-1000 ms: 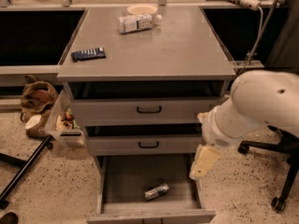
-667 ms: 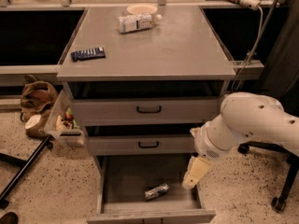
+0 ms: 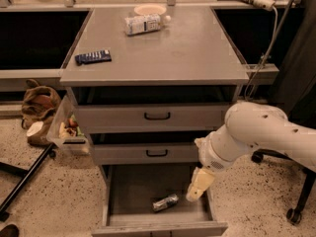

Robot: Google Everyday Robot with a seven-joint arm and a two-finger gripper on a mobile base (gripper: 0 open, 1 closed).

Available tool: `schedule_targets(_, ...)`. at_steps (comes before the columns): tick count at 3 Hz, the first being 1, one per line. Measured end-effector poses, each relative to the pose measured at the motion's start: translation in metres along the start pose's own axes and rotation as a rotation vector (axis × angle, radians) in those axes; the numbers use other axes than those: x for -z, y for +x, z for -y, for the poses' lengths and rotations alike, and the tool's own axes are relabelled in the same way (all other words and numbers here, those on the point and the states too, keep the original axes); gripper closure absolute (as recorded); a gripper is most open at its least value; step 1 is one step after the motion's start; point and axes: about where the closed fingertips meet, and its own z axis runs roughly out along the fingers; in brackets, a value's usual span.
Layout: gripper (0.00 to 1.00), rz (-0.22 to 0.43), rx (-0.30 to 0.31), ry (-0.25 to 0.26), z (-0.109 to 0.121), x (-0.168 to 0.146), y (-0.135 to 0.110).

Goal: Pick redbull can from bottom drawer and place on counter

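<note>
Camera view, looking down the front of the grey cabinet: I see the bottom drawer (image 3: 129, 187) pulled out toward me, its plain grey floor showing. The redbull can (image 3: 165, 202) lies on its side on that floor, near the front wall and a little toward 3 o'clock of the drawer's middle, with its long axis tilted up toward 2 o'clock.

My gripper (image 3: 193, 195) hangs over the drawer's 3 o'clock side, pointing down toward 7 o'clock. Its tip sits just beside the can at about the can's 2 o'clock. I cannot tell whether it touches the can, but it is spread. The white arm (image 3: 256, 132) comes in from the 3 o'clock edge and crosses in front of the middle drawer's right end.

The middle drawer (image 3: 143, 153) and the top drawer (image 3: 123, 117) each stand slightly out, black handles facing me.

On the counter (image 3: 168, 53) a white bottle (image 3: 142, 23) lies on its side toward 12 o'clock, just in front of a pale dish (image 3: 149, 9). A dark blue wrapped snack bar lies near the 9 o'clock edge.

On the floor at 9 o'clock of the cabinet stand a clear bin (image 3: 66, 132) and a brown bag (image 3: 39, 102).
</note>
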Motion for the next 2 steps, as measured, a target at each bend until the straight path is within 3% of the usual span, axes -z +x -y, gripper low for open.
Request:
schedule_targets(1,0.0,0.022,0.018,-0.077,-0.022,-0.079,-0.022)
schedule_targets(2,0.0,0.072,-0.04,-0.094,-0.027,-0.156,-0.036)
